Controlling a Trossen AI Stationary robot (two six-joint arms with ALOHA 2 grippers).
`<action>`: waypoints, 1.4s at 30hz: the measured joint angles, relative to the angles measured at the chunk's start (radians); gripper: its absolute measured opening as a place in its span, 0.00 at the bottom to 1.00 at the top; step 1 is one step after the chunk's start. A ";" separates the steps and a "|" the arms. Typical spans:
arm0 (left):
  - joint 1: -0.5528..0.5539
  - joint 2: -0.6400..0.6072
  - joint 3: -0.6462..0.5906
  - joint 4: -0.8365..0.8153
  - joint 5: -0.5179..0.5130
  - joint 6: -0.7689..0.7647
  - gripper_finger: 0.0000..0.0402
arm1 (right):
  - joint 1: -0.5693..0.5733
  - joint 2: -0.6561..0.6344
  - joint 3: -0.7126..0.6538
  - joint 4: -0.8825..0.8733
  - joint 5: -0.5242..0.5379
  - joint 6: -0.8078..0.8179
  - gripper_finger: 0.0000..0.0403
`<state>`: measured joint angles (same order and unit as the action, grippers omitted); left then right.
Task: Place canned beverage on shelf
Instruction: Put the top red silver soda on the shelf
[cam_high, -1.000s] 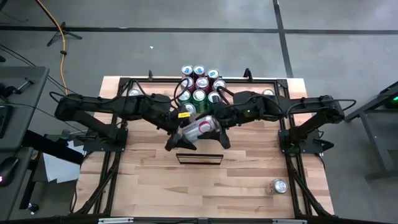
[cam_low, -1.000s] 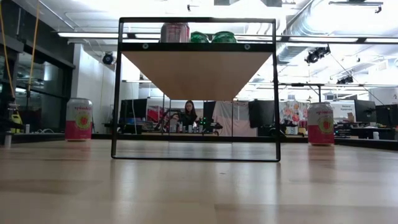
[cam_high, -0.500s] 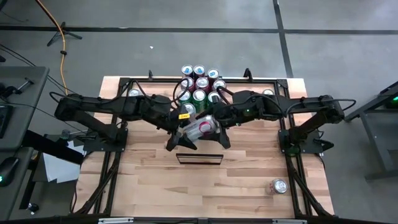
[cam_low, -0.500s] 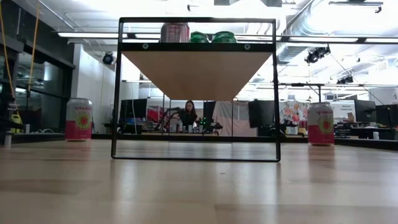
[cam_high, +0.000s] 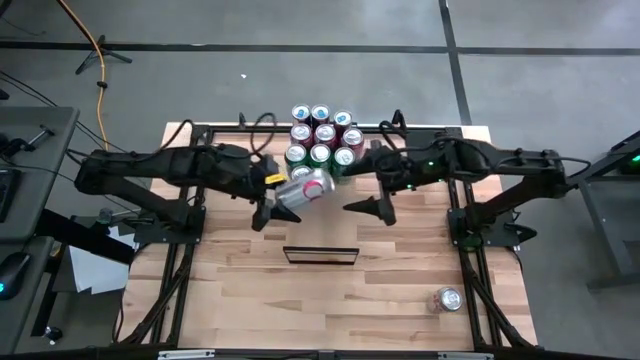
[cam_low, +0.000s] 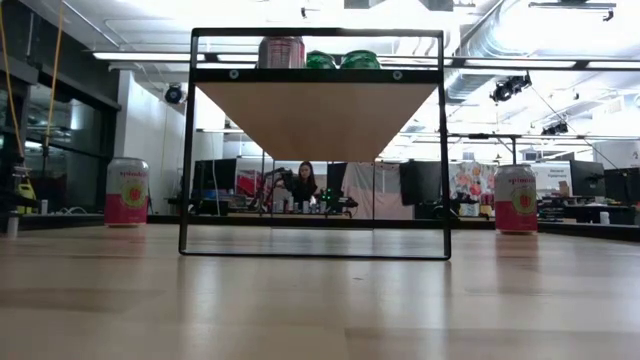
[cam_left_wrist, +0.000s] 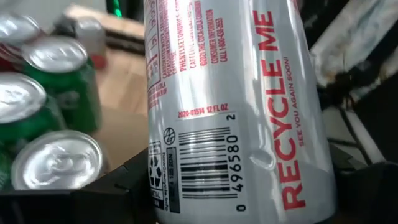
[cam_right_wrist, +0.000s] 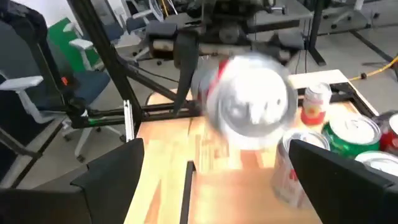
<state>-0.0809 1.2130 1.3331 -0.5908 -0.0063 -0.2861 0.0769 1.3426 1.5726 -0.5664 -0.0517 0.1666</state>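
Note:
A silver can (cam_high: 303, 190) with red lettering hangs above the table's middle, with my left gripper (cam_high: 280, 203) shut on it. The can (cam_left_wrist: 236, 106) fills the left wrist view. Several red and green cans (cam_high: 320, 142) stand on the far end of the pale wooden shelf (cam_high: 320, 232); the low view shows the shelf (cam_low: 318, 115) from below. My right gripper (cam_high: 372, 208) stands open just right of the held can with nothing between its fingers (cam_right_wrist: 106, 171). Its wrist view looks at the can's end (cam_right_wrist: 249, 102). My left gripper pinches the can's side wall (cam_left_wrist: 158, 186) between its two fingers, which lie across the can. It comes from the table's left, slanting a little downward. The can is lifted clear and lies nearly on its side, its lid end (cam_high: 316, 186) toward my right gripper.
Two pink cans (cam_low: 126, 190) (cam_low: 515, 198) stand on the table left and right of the shelf's dark frame (cam_low: 186, 140). Another can (cam_high: 448, 299) stands near the table's front right corner. A person sits in the room behind the table.
My right gripper has come away from the can and drawn back toward the table's right edge. My left gripper has carried the can toward the left and far edges, a little higher.

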 joint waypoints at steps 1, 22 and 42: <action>-0.009 -0.016 -0.015 0.026 -0.021 0.000 0.59 | 0.003 -0.007 0.000 -0.012 0.006 0.012 0.96; -0.089 -0.101 -0.596 1.366 0.113 -0.409 0.59 | -0.072 0.027 -0.280 0.809 -0.047 0.062 0.96; -0.028 -0.004 -0.594 1.533 0.389 -0.733 0.59 | -0.083 0.179 -0.125 0.824 -0.381 0.021 0.96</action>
<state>-0.1085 1.2087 0.7391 0.9426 0.3831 -1.0191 -0.0061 1.5212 1.4479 0.2579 -0.4328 0.1878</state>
